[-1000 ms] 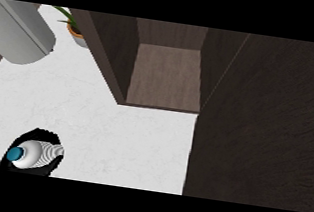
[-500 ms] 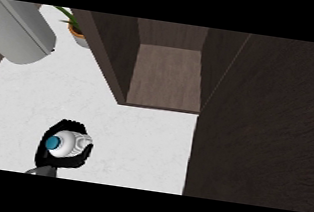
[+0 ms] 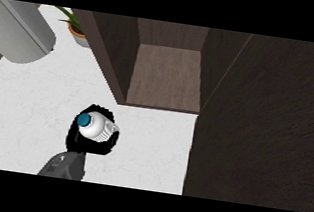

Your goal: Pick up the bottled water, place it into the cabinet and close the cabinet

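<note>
The black hand [image 3: 89,139] that rises from the lower edge of the head view is curled round the bottled water [image 3: 97,126], fingers wrapped about its white body so that only the blue cap end and part of the ribbed side show. From its grey forearm alone it is hard to say which of the two hands this is; it sits left of centre, and no second hand is in view. The bottle is held above the white counter [image 3: 18,109], just short of the cabinet's [image 3: 165,79] open front and a little to the left of its opening.

The cabinet compartment stands open, its brown floor panel bare as far as can be seen, with dark side walls rising on either hand. A broad dark panel [image 3: 268,134] fills the right side of the view, likely the cabinet door swung outward, though that is a judgement. A potted plant [image 3: 78,29] and a grey rounded appliance [image 3: 17,33] sit at the far left.

The step in hand appears to be the carry: pickup is done, placement is not. The next move calls for taking the bottle forward and rightward past the left wall's edge, setting it on the compartment floor, then letting go before the door is closed.
</note>
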